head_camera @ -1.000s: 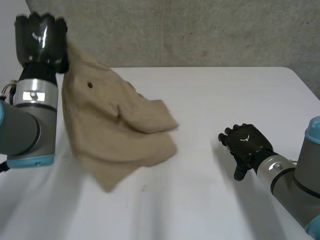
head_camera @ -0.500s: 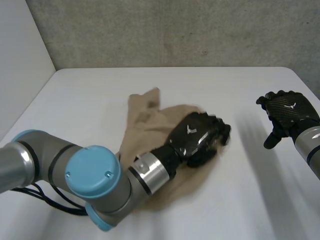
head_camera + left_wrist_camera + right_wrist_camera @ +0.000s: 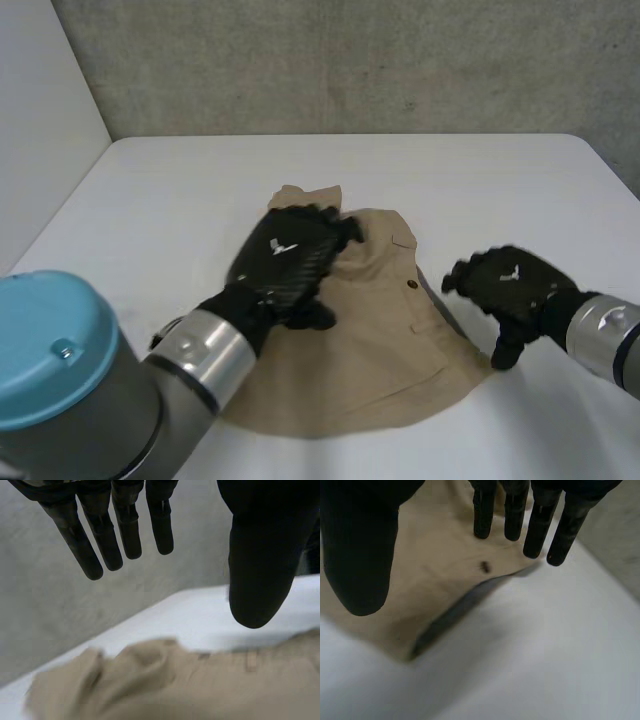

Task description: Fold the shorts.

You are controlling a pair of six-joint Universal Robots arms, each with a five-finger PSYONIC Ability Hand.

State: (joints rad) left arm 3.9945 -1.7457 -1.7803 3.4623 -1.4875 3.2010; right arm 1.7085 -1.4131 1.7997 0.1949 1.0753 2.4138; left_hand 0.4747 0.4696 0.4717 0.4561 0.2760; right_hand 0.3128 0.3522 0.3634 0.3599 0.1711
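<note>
The tan shorts (image 3: pixel 380 350) lie spread on the white table (image 3: pixel 180 190) in the head view, a dark button on their right part. My left hand (image 3: pixel 285 262) hovers over their left side with straight fingers (image 3: pixel 105 535) and thumb apart, holding nothing; below its fingertips the shorts (image 3: pixel 200 690) show rumpled. My right hand (image 3: pixel 510 290) is at the shorts' right edge, open. In the right wrist view its fingers (image 3: pixel 520 510) reach over the shorts (image 3: pixel 435 575) by the button, the cloth's edge lifted off the table.
The table's far edge meets a grey concrete wall (image 3: pixel 350 60). A white side wall (image 3: pixel 40 140) stands at the left. Bare table (image 3: pixel 520 190) lies behind and to the right of the shorts.
My left hand swung the shorts down from high at the left onto the table and let them go. My right hand moved up, then back in to the shorts' right edge.
</note>
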